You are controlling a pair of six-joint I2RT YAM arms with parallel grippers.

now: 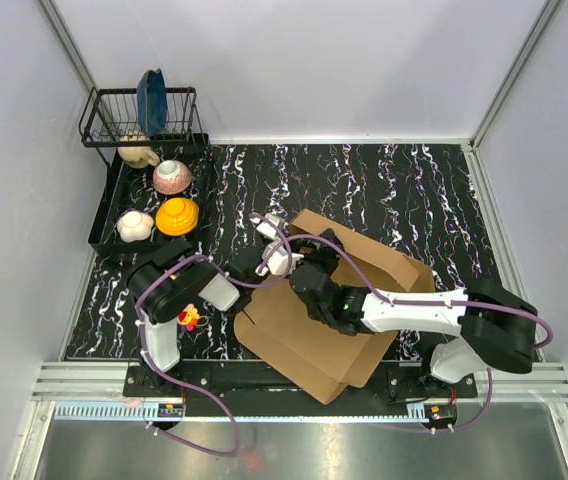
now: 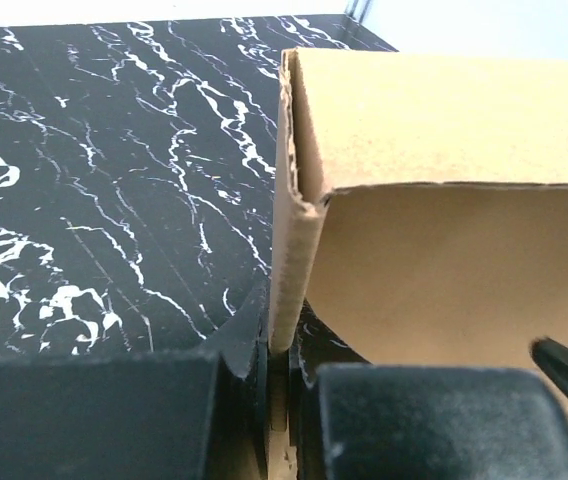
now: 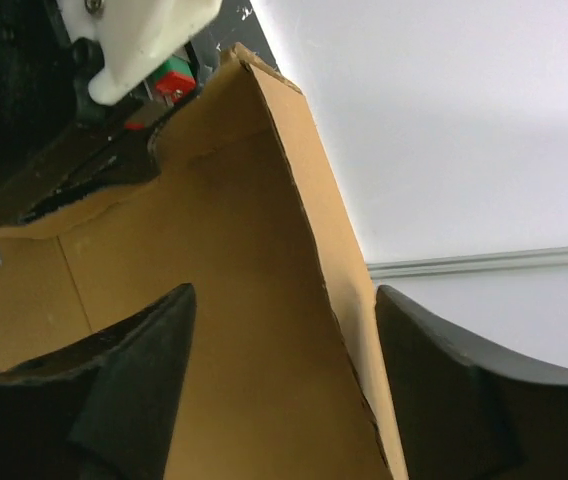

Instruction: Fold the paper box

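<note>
Surrounding everything, pale grey walls (image 1: 314,60) are enclosing a black, white-veined tabletop (image 1: 384,180), where the paper box (image 1: 304,330) is lying near the arms' bases. The left gripper (image 2: 282,345) is pinching its raised wall; the right gripper (image 3: 284,300) is gaping wide astride a flap.

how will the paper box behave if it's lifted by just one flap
Probably light for its size: the paper box is thin corrugated board. It would likely hinge at its creases, since the left claw pinches only one upright flap edge. That edge looks frayed, so hard pulls may tear it.
</note>
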